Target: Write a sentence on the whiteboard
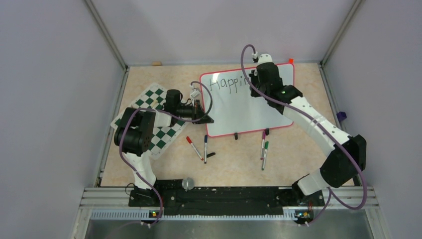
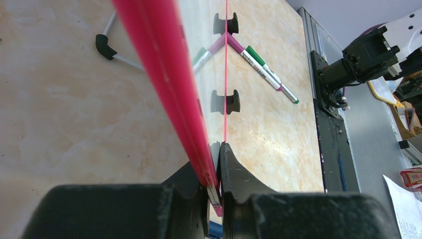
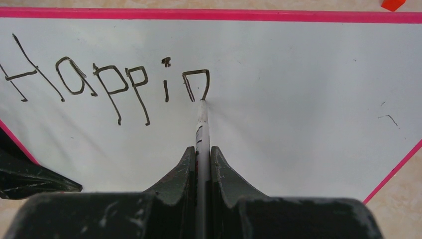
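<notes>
The whiteboard (image 1: 234,112), white with a thin red frame, lies at the middle back of the table. "Happin" (image 1: 228,82) is written along its top in black. My left gripper (image 1: 205,118) is shut on the board's left edge near the front corner; the left wrist view shows the red frame (image 2: 169,84) pinched between the fingers of the left gripper (image 2: 218,159). My right gripper (image 1: 259,75) is shut on a marker (image 3: 202,119). The marker's tip touches the board at the end of the "n" (image 3: 196,84). The right gripper (image 3: 201,154) is just below the writing.
A green-and-white chess mat (image 1: 154,114) lies left of the board, under my left arm. Loose markers lie in front of the board: a red one (image 1: 195,147), a blue one (image 1: 205,148) with a black cap (image 1: 211,155) beside it, and a purple and green pair (image 1: 263,149). Walls close in three sides.
</notes>
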Controlling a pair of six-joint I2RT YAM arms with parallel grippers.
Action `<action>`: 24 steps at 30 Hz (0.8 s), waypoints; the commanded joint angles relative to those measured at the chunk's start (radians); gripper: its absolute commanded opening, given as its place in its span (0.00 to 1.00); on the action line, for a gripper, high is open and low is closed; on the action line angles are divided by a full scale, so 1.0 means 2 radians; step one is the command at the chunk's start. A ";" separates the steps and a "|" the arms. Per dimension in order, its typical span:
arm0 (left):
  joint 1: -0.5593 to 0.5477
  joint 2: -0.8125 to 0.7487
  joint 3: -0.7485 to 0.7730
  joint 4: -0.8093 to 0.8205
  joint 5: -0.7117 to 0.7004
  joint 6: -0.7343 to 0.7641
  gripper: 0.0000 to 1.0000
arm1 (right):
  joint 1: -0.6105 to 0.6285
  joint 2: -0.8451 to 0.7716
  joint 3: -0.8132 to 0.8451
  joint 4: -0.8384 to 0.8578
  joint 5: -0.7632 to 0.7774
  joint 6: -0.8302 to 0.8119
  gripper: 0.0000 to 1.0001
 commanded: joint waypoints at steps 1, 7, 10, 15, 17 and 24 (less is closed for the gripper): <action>-0.011 0.005 -0.020 -0.018 0.006 0.054 0.00 | -0.007 -0.016 0.010 -0.009 -0.003 -0.003 0.00; -0.010 0.006 -0.021 -0.018 0.006 0.054 0.00 | -0.008 -0.037 0.021 -0.013 0.006 -0.007 0.00; -0.011 0.006 -0.020 -0.018 0.006 0.054 0.00 | -0.008 -0.045 0.021 -0.009 0.020 -0.008 0.00; -0.010 0.008 -0.019 -0.018 0.006 0.054 0.00 | -0.008 -0.052 0.016 0.009 0.025 -0.007 0.00; -0.011 0.008 -0.019 -0.018 0.006 0.054 0.00 | -0.007 -0.049 0.019 0.012 0.027 -0.007 0.00; -0.011 0.007 -0.020 -0.018 0.006 0.054 0.00 | -0.011 -0.027 0.025 0.016 0.032 -0.004 0.00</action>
